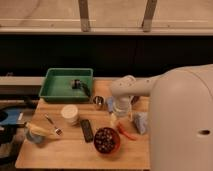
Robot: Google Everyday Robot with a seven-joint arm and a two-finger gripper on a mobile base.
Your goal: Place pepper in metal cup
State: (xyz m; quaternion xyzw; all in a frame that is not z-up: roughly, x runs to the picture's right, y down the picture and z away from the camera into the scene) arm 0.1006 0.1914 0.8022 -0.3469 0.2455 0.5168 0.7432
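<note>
Large, smooth, off-white rounded body shell (182, 122) occupies the right side of the frame, with one small dark round mark (202, 133) at lower right. A matching off-white tubular arm (145, 86) with a rounded joint ends at frame centre in a pale, banded cylindrical wrist (121, 104). The gripper (119, 114) sits directly below that wrist, at centre frame; its details are indistinct.

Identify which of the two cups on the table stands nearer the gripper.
The small shiny metal cup, just beside the gripper, which hangs over the table. The larger white cup stands farther away.
</note>
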